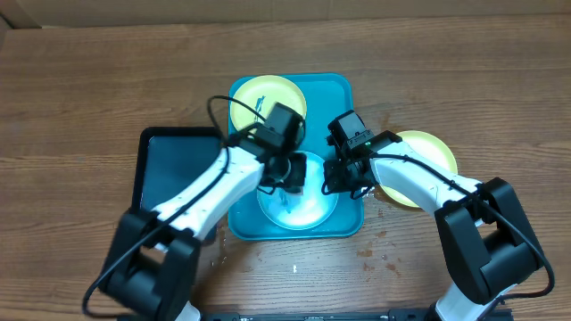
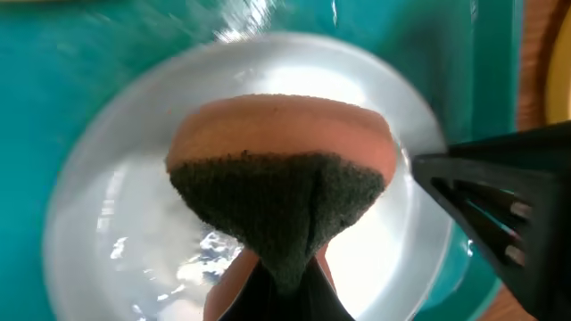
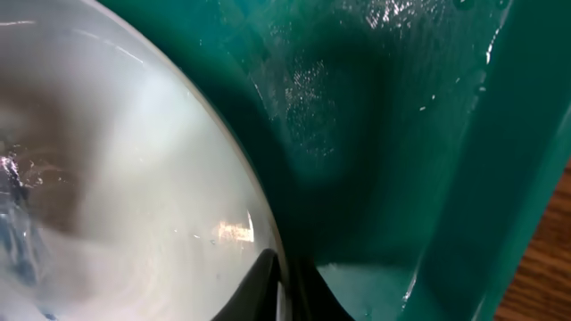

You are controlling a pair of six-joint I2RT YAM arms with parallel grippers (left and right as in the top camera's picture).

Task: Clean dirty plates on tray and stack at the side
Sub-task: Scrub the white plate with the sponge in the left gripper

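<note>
Plate (image 1: 308,212), light blue and round, lies flat at the near end of the tray (image 1: 344,89), directly under the left tool (image 1: 285,171). That tool is clamped on an orange sponge (image 2: 281,134) with a dark scouring face. The right tool (image 3: 285,299) is pinched on the plate's right rim. Being round, the plate has no long axis and points nowhere. The tray's long axis runs near to far. The left arm looks better placed to scrub.

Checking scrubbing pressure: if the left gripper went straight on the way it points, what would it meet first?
The sponge it holds leads, so the left gripper would press that onto the pale middle of the plate in the tray. Whether the sponge touches it now is unclear.
</note>
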